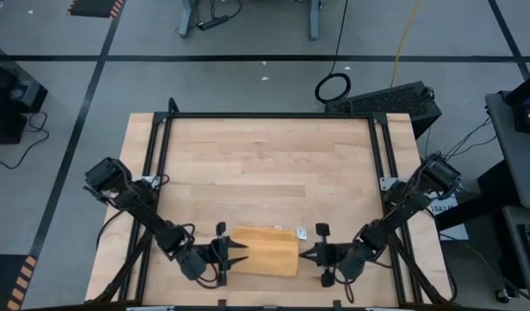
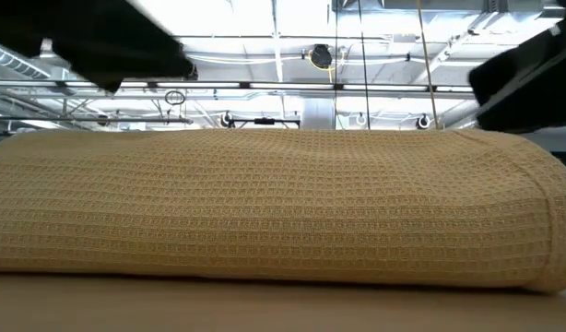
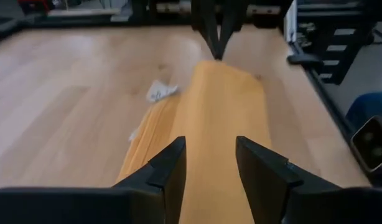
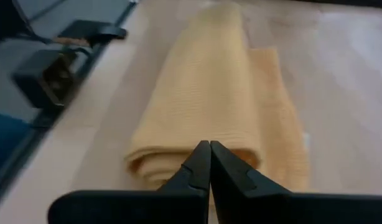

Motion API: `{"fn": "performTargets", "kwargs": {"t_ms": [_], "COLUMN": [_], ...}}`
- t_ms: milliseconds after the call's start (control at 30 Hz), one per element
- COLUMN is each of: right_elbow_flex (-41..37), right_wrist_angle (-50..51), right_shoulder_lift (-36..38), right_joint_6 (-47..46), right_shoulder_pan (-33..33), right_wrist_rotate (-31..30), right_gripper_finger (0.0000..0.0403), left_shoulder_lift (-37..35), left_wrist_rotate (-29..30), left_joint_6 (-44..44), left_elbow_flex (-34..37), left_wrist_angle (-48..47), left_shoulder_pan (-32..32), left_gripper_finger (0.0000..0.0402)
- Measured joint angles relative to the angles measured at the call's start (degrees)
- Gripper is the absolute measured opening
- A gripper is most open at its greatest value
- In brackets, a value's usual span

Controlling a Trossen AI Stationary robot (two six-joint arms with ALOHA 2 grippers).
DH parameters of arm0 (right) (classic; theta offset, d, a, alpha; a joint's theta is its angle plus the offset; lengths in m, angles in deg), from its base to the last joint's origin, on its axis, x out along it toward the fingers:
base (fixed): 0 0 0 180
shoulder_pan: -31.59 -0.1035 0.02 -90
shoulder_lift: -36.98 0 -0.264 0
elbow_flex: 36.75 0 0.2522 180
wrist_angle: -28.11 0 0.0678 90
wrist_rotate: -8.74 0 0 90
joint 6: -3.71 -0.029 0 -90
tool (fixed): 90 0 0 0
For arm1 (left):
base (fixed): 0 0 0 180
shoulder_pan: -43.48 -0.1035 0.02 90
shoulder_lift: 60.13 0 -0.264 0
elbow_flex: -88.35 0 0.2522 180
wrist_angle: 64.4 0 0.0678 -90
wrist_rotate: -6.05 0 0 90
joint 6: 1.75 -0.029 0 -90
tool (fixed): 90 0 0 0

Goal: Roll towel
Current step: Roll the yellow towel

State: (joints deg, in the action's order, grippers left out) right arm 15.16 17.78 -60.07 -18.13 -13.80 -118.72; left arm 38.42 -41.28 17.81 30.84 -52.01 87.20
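Towel lies near the front edge of the wooden table, midway btw the two arms, already wound into a short thick roll w/ a flatter unrolled strip showing along its far side; small white tag sits on the wood just beside the roll's right-hand far corner. Left gripper is at the roll's left end, fingers parted and released, nothing clamped btw them; wrist view looks straight down the length of the roll thru the gap, tips held clear above the cloth, not touching. Right gripper is at the opposite end, fingers clenched tight together on nothing, tips right at the end face of the roll; touching or just shy, can't tell. Low view shows the waffle-weave roll filling the width, resting flat, layers tidy. Judgement: rolling step looks mostly done, now at the finishing/tidying stage, w/ that remaining flat strip prob still to be taken up. Next move likely calls for both ends to be worked evenly so the roll turns over the strip w/o skewing, pressing lightly so soft layers don't slacken or telescope out at either end
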Motion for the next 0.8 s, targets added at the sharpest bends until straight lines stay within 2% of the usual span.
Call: {"fn": "performTargets", "kwargs": {"t_ms": [67, 233, 400, 500, 633, 800], "right_elbow_flex": [-0.6, -0.5, -0.5, -0.5, -0.5, -0.5], "right_wrist_angle": [-1.9, -6.6, -5.1, -4.0, -3.0, -2.2], "right_shoulder_lift": [0.0, 0.0, 0.0, 0.0, -0.1, -0.1], "right_joint_6": [-1.4, -2.0, -1.1, 0.4, 1.2, 1.1], "right_shoulder_pan": [-1.0, -2.9, -4.7, -5.5, -5.8, -5.7], "right_wrist_rotate": [0.0, 0.0, 1.8, 3.7, 4.5, 1.9], "right_gripper_finger": [0.0, 0.0, 0.0, 0.0005, 0.0032, 0.008], "left_shoulder_lift": [0.0, 0.3, 2.0, 2.2, 2.3, 2.3], "left_wrist_rotate": [0.1, -0.3, 0.1, -0.6, -0.6, 4.3], "left_joint_6": [0.0, 7.9, 3.8, 3.7, 6.8, 10.1], "left_elbow_flex": [-1.4, -4.6, -7.1, -7.5, -7.7, -7.7], "left_wrist_angle": [-0.5, -9.4, -9.4, -12.2, -15.6, -19.3], "left_shoulder_pan": [0.1, 0.0, 2.5, 3.9, 6.0, 7.4], "left_gripper_finger": [0.0155, 0.021, 0.0255, 0.026, 0.026, 0.026]}}
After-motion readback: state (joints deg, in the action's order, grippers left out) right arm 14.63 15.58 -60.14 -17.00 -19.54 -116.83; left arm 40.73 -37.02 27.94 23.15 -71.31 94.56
